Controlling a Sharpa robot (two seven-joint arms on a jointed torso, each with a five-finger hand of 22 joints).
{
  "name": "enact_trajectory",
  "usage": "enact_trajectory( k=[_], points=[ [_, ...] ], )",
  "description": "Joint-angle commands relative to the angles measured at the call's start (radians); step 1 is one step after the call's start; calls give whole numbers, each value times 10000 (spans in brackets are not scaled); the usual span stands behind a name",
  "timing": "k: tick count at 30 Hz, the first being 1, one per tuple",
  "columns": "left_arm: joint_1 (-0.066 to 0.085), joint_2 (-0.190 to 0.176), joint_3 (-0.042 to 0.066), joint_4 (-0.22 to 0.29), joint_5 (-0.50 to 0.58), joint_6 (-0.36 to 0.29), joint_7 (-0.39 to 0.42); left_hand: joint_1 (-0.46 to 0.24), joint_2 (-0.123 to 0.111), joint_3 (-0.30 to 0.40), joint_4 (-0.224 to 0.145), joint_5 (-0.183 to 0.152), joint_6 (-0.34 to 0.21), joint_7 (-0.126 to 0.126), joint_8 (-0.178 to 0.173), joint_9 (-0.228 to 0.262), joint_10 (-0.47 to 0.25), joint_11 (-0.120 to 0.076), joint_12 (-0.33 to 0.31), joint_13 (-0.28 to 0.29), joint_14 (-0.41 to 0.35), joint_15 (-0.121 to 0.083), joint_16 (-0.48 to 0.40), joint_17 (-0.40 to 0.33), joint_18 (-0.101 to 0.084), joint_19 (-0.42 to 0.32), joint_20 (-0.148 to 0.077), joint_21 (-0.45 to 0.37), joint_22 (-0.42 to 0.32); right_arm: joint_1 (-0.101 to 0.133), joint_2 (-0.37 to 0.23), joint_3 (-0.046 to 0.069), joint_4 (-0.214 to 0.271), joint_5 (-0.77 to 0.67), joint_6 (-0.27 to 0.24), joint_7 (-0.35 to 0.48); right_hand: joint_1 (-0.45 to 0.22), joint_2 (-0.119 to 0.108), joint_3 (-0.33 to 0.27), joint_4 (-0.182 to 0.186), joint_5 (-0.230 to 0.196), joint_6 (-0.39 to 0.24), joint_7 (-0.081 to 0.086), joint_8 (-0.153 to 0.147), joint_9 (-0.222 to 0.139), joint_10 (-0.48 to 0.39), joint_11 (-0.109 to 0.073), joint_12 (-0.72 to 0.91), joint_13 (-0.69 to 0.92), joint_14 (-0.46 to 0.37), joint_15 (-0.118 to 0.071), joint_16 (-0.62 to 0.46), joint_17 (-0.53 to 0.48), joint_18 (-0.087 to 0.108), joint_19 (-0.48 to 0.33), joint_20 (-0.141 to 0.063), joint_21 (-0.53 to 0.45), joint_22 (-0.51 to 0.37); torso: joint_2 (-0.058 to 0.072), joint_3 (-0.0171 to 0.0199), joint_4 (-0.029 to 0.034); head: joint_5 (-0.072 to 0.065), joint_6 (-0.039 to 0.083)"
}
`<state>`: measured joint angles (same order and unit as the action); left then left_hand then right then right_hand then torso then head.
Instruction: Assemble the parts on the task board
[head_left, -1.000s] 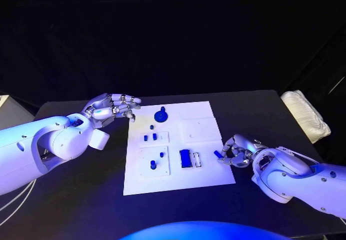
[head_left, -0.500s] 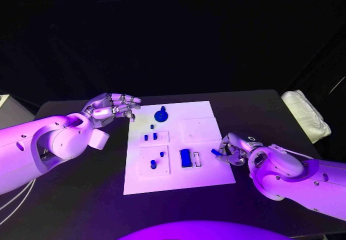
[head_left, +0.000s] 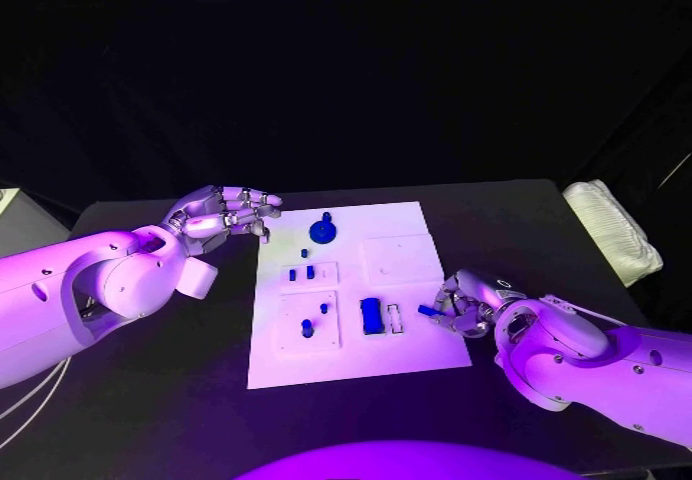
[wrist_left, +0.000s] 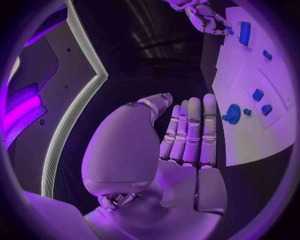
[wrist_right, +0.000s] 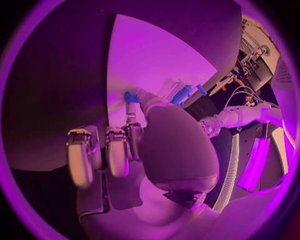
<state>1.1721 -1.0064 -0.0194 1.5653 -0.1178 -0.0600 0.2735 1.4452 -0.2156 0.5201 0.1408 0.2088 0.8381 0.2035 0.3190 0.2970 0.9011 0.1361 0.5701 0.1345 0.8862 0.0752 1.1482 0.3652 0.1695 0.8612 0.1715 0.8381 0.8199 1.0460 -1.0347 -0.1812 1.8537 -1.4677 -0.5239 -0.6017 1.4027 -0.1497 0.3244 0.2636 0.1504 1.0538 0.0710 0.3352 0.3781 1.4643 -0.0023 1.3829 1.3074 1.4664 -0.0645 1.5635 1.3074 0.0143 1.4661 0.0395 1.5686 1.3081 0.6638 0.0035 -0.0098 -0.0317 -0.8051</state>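
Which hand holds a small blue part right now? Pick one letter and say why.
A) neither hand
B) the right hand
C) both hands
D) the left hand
B: the right hand pinches a small blue part over the right edge of the task board, while the left hand hovers with nothing in it at the board's far left corner.

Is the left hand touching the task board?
Apart. In the head view the left hand reaches over the far left corner of the task board, with open air between fingertips and plate.
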Motion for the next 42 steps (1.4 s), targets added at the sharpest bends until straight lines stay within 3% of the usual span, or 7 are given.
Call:
enact_trajectory(
  k=[1, 9, 16, 32, 39, 42],
  points=[
    [-5, 15, 6, 34, -27, 182, 35, 49, 68, -36, -28, 20, -45, -51, 44, -14, -18, -17, 80, 29, 20, -49, -69, 17, 149, 78, -31, -62, -11, 91, -27, 4, 222, 1727, -816, 251, -155, -31, 278, -58, 38, 61, -25, 46, 71, 284, -59, -18, 1672, 1027, -79, 39, 2559, -143, 1047, -65, 22, 2627, 2, 2, 9, -52, 5],
    [-5, 18, 6, 45, -30, 188, 33, 67, 70, -30, -42, 21, -45, -51, 45, -15, -23, -18, 91, 37, 20, -51, -72, 19, 149, 81, -35, -62, -11, 182, 118, 6, 452, 2949, -1364, 365, -349, -146, 565, -139, 27, 53, -17, 59, 90, 290, -49, -13, 1681, 1025, -70, 35, 2550, -143, 1047, -59, 22, 2627, 8, 4, -11, -44, -29],
    [-5, 17, 6, 59, -30, 199, 33, 67, 70, -30, -42, 21, -45, -51, 45, -15, -23, -18, 91, 37, 20, -51, -72, 19, 149, 81, -35, -62, -11, 186, 369, 5, 421, 3256, -1523, 262, -469, -198, 678, -166, 16, 48, -9, 67, 101, 297, -43, -2, 1690, 1025, -66, 35, 2549, -143, 1047, -57, 22, 2627, 6, 7, -4, -28, -37],
    [-4, 2, 6, 64, -33, 264, -12, 67, 70, -30, -42, 21, -45, -51, 45, -15, -23, -18, 91, 37, 20, -51, -72, 19, 149, 81, -35, -62, -11, 117, 919, 4, 330, 3602, -1579, 216, -1501, -539, 900, -50, -30, 43, 33, 121, 166, 326, -3, 20, 1718, 1029, -33, 42, 2568, -143, 1047, -28, 22, 2627, 7, 8, -9, 7, -50],
    [-4, -7, 5, 68, -40, 308, -46, 81, 74, -28, -56, 21, -43, -48, 50, -20, -41, -16, 116, 55, 21, -52, -79, 22, 147, 90, -42, -61, -9, 114, 953, 4, 209, 3657, -1236, -16, -1685, -598, 830, -33, -45, 38, 42, 134, 182, 330, 6, 23, 1722, 1029, -26, 41, 2565, -143, 1047, -23, 22, 2627, 3, 5, -7, 16, -68],
    [-4, -11, 5, 64, -41, 308, -54, 81, 74, -28, -56, 21, -43, -48, 50, -20, -41, -16, 116, 55, 21, -52, -79, 22, 147, 90, -42, -61, -9, 114, 962, 4, 179, 3739, -1106, -25, -1706, -596, 825, -28, -44, 38, 42, 135, 184, 330, 7, 21, 1722, 1031, -25, 46, 2575, -143, 1047, -22, 22, 2627, 0, 9, -16, 88, -92]
  ],
)
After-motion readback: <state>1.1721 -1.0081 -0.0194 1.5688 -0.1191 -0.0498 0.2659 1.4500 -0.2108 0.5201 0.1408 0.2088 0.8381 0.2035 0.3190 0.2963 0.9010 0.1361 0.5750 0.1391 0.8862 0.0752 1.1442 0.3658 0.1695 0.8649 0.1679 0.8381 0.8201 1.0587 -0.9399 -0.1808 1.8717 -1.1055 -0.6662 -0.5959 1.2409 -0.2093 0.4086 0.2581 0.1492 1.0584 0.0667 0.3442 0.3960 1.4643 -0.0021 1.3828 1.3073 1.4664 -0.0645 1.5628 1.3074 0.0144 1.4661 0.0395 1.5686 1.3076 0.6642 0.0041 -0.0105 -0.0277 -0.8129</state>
